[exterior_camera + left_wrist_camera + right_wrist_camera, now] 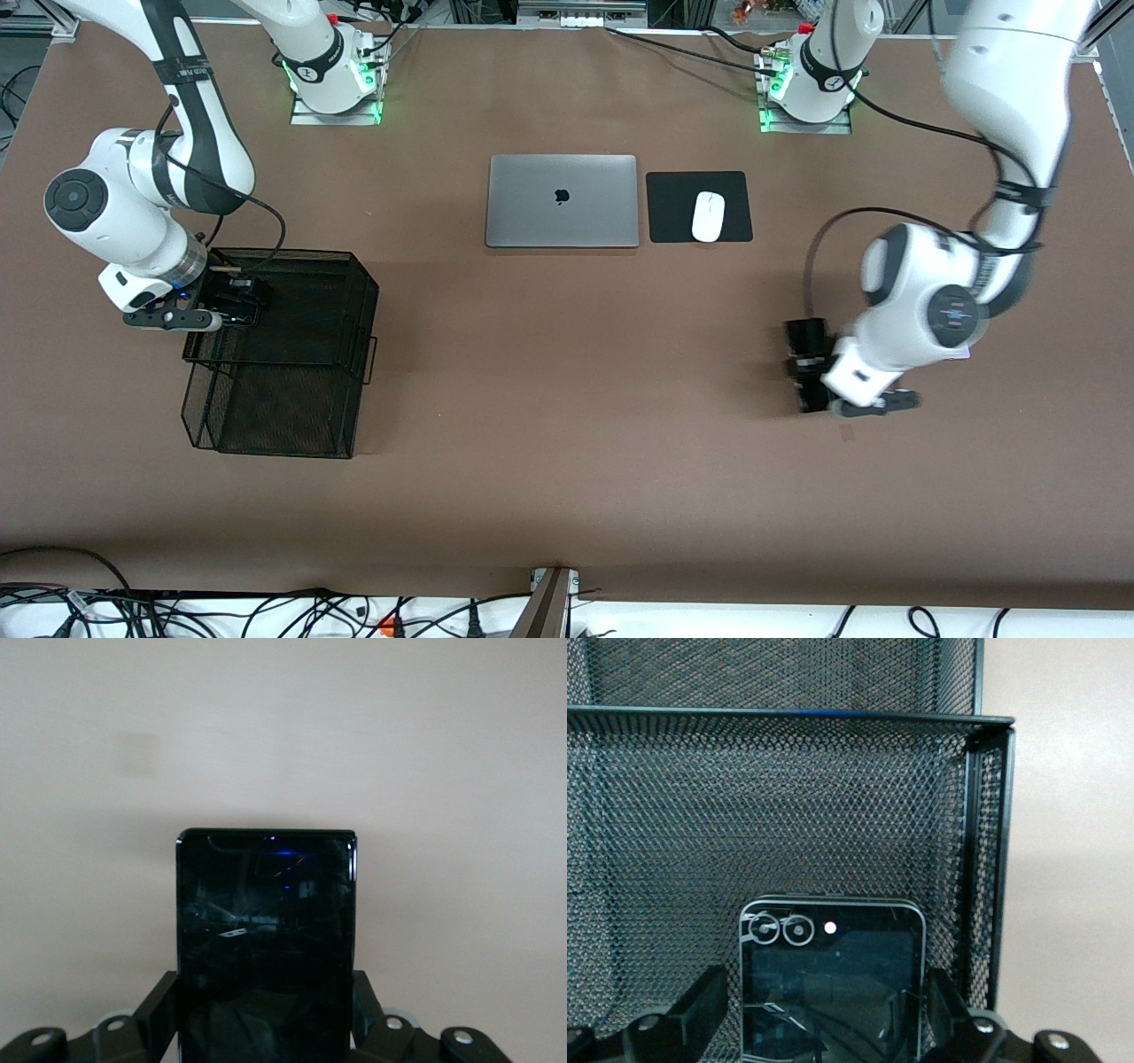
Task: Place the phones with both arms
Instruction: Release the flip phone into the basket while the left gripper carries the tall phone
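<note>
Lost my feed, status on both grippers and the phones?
Left gripper shut on long black phone, over bare table. Right gripper open, squarish black phone between its fingers in mesh tray. Nothing in the way.

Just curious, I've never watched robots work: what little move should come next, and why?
Probably the right hand should lift up out of the mesh tray: its fingers stand apart from the squarish black phone, which looks set down in the tray. The left hand grips the long black phone.

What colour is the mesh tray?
Black wire mesh tray; the right wrist view shows it best.
</note>
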Controlling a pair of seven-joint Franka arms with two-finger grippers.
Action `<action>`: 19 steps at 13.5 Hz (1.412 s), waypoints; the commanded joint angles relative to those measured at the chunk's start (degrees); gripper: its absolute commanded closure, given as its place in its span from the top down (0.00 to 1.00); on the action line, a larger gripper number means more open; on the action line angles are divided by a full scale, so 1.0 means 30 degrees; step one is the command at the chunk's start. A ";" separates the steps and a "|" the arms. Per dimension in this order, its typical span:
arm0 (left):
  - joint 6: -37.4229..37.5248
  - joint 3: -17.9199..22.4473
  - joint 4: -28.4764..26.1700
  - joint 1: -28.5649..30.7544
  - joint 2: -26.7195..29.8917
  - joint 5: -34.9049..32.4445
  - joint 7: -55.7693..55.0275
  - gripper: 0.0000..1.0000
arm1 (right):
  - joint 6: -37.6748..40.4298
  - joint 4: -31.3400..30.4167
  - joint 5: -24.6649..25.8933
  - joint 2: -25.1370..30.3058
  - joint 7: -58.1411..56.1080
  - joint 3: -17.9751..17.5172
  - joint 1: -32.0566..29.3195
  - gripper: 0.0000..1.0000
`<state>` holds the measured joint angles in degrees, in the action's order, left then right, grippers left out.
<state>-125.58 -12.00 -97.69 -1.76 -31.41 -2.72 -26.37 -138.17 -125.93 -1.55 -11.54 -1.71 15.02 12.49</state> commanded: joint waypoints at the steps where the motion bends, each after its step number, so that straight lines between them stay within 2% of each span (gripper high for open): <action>1: 0.0990 0.0310 0.2327 -0.2683 -0.1040 0.0291 -0.2977 0.00 | -0.0085 0.0023 -0.0481 0.0185 -0.0339 0.0090 0.0055 1.00; 6: 0.0902 0.0310 0.5048 -0.7344 -0.3264 0.0321 -0.6349 0.00 | 0.1285 0.1338 -0.0481 0.0566 -0.0368 0.0236 0.0055 1.00; 9: 0.0756 0.0484 0.7946 -0.9426 -0.5343 0.0233 -0.8049 0.00 | 0.5202 0.3618 -0.0481 0.0713 -0.0339 0.0411 0.0055 1.00; 14: 0.0668 0.0893 1.1641 -1.0894 -0.7953 0.0116 -0.9226 0.00 | 1.0190 0.7429 -0.0481 0.0684 -0.0222 0.0471 0.0084 1.00; 18: -0.1000 0.3116 1.2116 -1.3060 -0.8951 0.0145 -1.0571 0.00 | 1.2801 0.9599 -0.0452 0.0596 -0.0280 0.0500 0.0055 1.00; 19: -0.1002 0.3267 1.2116 -1.3326 -0.9040 0.0145 -1.0603 0.00 | 1.3067 0.9778 -0.0452 0.0538 -0.0338 0.0500 0.0055 1.00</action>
<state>-128.39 -4.90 -64.64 -38.63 -56.36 -2.68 -56.59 -101.99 -99.32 -1.81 -9.23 -1.71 16.16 12.60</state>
